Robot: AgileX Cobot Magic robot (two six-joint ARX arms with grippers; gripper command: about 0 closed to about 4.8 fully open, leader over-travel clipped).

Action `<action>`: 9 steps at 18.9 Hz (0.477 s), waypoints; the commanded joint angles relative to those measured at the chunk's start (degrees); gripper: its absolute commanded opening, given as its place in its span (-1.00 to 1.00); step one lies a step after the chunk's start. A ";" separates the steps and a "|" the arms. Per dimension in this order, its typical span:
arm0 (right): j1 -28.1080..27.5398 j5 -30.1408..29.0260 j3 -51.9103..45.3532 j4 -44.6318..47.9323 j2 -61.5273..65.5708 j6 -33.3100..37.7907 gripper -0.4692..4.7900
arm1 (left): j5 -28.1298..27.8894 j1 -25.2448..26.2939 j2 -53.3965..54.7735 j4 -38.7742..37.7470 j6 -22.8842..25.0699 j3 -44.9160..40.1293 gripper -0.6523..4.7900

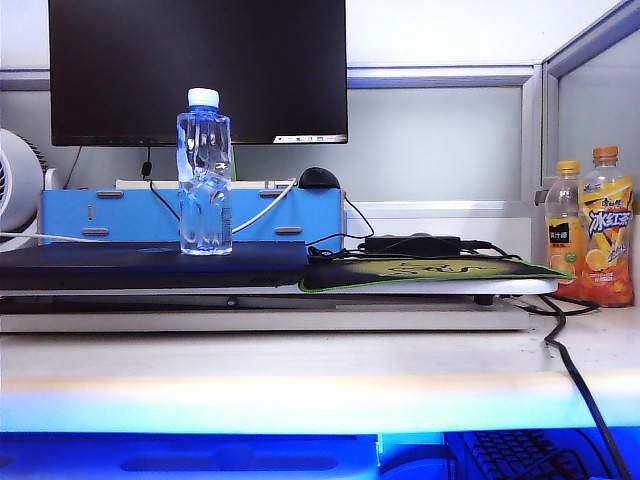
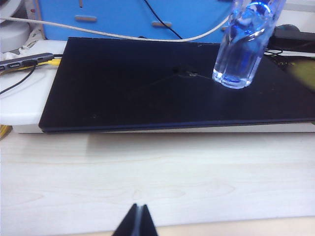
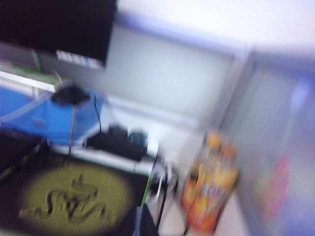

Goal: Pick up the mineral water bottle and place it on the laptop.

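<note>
One mineral water bottle (image 1: 205, 172) stood upright on the laptop (image 1: 150, 265), its long axis vertical, free of both claws, so we judged the placing done. In its wrist view our left claw (image 2: 136, 221) hung shut and empty over the bare tabletop (image 2: 157, 182) in front of the laptop, with the bottle beyond it and off to one side. Our right claw (image 3: 140, 221), shut and empty, sat over the green-black mouse mat (image 3: 74, 196) near the orange-capped bottles (image 3: 209, 189), well apart from the bottle; that view was blurred.

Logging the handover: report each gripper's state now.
Left gripper: shut, empty, over the bare desk.
Right gripper: shut, empty, above the green-black mouse mat.
</note>
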 commanded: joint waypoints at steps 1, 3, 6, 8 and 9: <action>-5.42 -6.80 -7.78 2.64 -5.68 9.90 -0.82 | 0.39 0.02 -0.11 -0.35 0.09 0.00 -0.77; -8.00 -7.82 -12.46 2.36 -9.73 11.04 -0.82 | 0.37 0.02 -0.11 -0.35 0.09 0.00 -0.77; -11.04 -7.72 -18.34 0.92 -14.67 11.26 -0.82 | 0.37 0.02 -0.11 -0.35 0.09 0.00 -0.77; -13.33 -7.63 -22.05 -2.27 -17.22 11.28 -0.82 | 0.37 0.02 -0.11 -0.35 0.09 0.00 -0.77; -14.16 -7.74 -22.97 -4.39 -17.27 11.37 -0.82 | 0.33 0.02 -0.11 -0.35 0.07 0.00 -0.77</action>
